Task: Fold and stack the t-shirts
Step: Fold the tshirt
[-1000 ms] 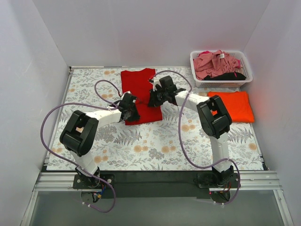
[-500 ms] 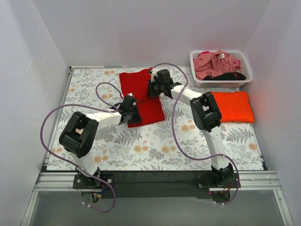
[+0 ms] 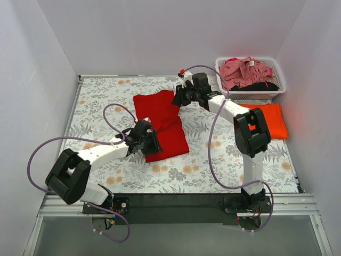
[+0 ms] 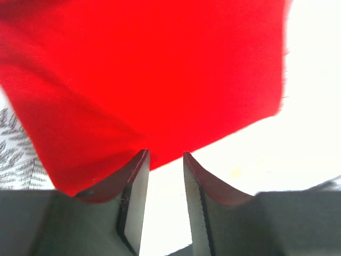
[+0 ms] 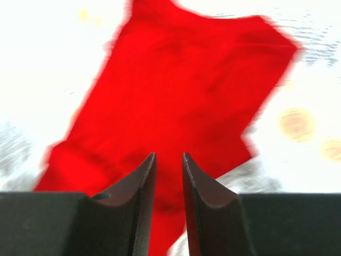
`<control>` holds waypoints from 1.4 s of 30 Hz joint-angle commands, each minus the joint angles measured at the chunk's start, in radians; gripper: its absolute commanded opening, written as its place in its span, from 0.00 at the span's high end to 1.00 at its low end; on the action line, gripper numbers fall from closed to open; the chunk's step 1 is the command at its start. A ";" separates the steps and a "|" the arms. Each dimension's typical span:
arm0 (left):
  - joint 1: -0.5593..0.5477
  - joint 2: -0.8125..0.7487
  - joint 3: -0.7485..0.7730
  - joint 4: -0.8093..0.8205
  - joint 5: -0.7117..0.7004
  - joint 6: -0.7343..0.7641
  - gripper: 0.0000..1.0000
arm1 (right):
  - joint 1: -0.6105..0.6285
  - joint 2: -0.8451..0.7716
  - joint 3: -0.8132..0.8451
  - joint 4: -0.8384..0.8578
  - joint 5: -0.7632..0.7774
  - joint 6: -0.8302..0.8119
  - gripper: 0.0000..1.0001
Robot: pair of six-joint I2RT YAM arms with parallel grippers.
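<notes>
Spread t-shirt (image 3: 162, 120) lies centre; basket (image 3: 250, 95) far right; folded t-shirt (image 3: 274, 120) before it.

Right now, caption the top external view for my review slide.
Left tool and right tool at a red t-shirt on floral cloth; folded orange t-shirt by the basket.

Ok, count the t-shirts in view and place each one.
4: red t-shirt mid-table, orange t-shirt folded at right, pink t-shirt and black t-shirt in the basket; more may hide there.

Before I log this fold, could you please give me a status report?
Left gripper, right gripper: jaws slightly apart, empty. Bright red cloth t-shirt lying flat between them. Folded orange t-shirt, white lattice basket off right, clear of it.
</notes>
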 commanded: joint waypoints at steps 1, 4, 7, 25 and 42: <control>0.002 -0.122 0.005 -0.019 -0.041 -0.052 0.68 | 0.048 -0.158 -0.145 0.096 -0.185 0.008 0.67; 0.004 -0.211 -0.031 -0.016 -0.111 -0.096 0.69 | 0.103 -0.209 -0.260 0.131 -0.203 0.014 0.70; 0.002 -0.250 -0.067 -0.015 -0.185 -0.147 0.77 | 0.160 -0.187 -0.290 0.150 -0.216 0.013 0.75; 0.005 -0.081 -0.157 0.004 -0.121 -0.213 0.98 | 0.272 0.070 -0.192 0.167 -0.143 0.002 0.92; 0.013 -0.135 -0.150 -0.027 -0.102 -0.184 0.88 | 0.059 0.270 0.249 0.153 -0.109 0.125 0.81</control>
